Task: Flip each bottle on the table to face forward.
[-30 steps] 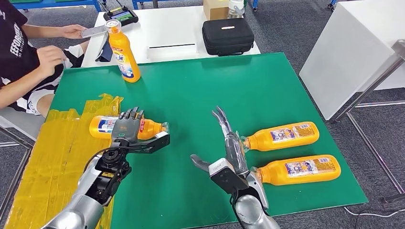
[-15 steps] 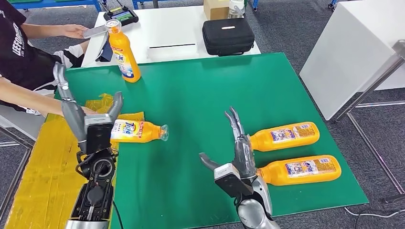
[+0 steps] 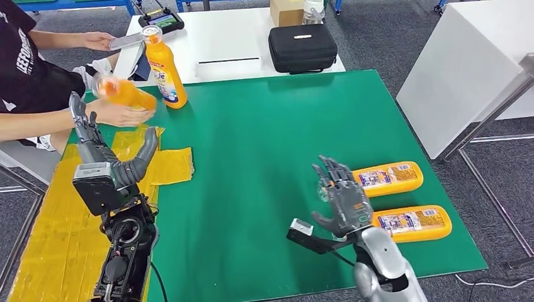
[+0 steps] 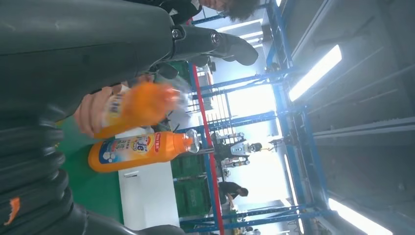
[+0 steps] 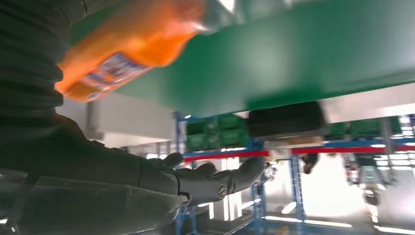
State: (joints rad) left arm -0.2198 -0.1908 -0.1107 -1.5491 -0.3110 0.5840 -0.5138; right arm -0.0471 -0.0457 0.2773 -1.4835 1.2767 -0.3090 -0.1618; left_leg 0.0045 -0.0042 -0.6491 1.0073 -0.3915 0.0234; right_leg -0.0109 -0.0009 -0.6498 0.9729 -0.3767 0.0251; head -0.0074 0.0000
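Two orange bottles lie on their sides at the right of the green mat, the upper one and the lower one. My right hand hovers palm down over the upper bottle's neck with its fingers spread; in the right wrist view that bottle is a blur beside the outstretched fingers. A third bottle stands upright at the mat's back left, also seen as the upright bottle. A person's hand holds a blurred fourth bottle in the air. My left hand is raised, open and empty.
A black case and a controller sit on the white table behind the mat. Yellow tape patches cover the left side. Another white table stands to the right. The person sits at the back left.
The person has picked up the lying bottle from the mat's left and lifted it. My left hand rose away from it earlier and stays raised. My right hand moved right, over the upper bottle's neck.
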